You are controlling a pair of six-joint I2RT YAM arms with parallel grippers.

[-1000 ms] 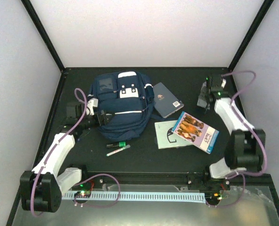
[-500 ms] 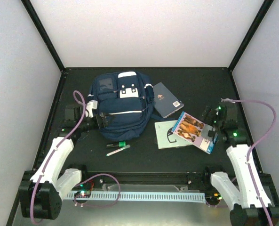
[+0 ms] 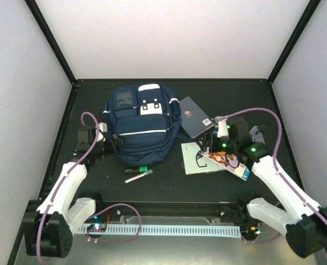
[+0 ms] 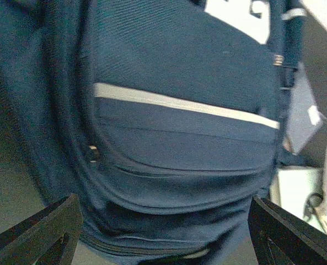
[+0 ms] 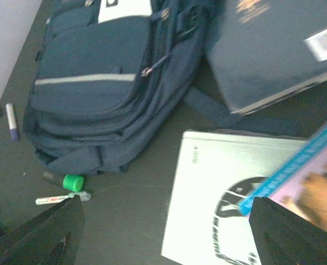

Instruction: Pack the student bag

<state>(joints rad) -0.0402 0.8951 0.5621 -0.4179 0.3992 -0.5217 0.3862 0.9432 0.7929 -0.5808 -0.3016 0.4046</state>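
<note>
A black table (image 3: pixel 169 190) is seen from above, with two white robot arms reaching in from its near edge. A navy blue backpack (image 3: pixel 140 124) with thin white stripes lies flat toward the far left corner, its white buckle patch pointing at the far edge. The left gripper (image 3: pixel 114 141) sits at the backpack's left side with its fingers (image 4: pixel 39 232) spread wide and nothing between them; whether it touches the fabric is unclear.

A grey-blue book (image 3: pixel 195 117) lies just beside the backpack on the right. Nearer the middle of the table is a white booklet (image 3: pixel 193 161), with a colourful book (image 3: pixel 236 165) overlapping its right edge. The right gripper (image 3: pixel 210 144) hangs over these two, fingers apart and empty.

Between the backpack and the near edge lie a green-capped marker (image 3: pixel 138 169) and a white pen (image 3: pixel 137 177). A purple-tipped pen (image 5: pixel 11 121) lies by the backpack's left side.
</note>
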